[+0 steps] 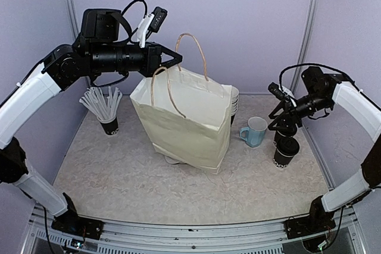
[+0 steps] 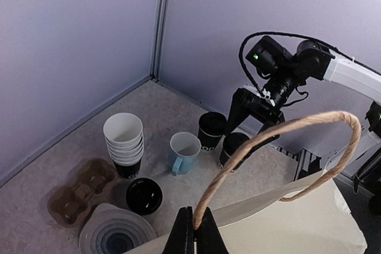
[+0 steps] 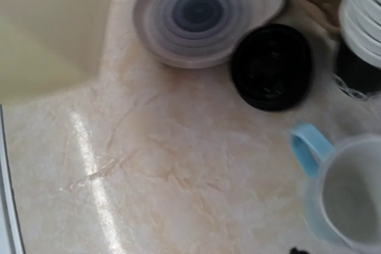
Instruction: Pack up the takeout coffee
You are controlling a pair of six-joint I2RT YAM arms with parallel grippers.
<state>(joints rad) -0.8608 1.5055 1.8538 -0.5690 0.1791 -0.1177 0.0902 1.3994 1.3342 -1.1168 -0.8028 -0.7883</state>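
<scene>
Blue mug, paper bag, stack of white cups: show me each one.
blue mug [image 1: 256,130]: top external view, side wall.
paper bag [image 1: 187,120]: top external view, front face.
stack of white cups [image 2: 124,143]: left wrist view, nested rims.

Top view: the paper bag [image 1: 184,117] screens the stack of white cups [image 1: 234,100], leaving only its edge exposed. The right gripper [image 1: 283,130] covers most of a second lidded cup [image 1: 277,139], and its jaws are partly open. Lettering on the takeout coffee [image 1: 286,154] is too small to read.

Right wrist view is blurred. The blue mug [image 3: 345,200] and the plate [image 3: 202,13] are cut by frame edges.

Left wrist view: the left gripper [image 2: 194,218] is cropped at the bottom.
</scene>
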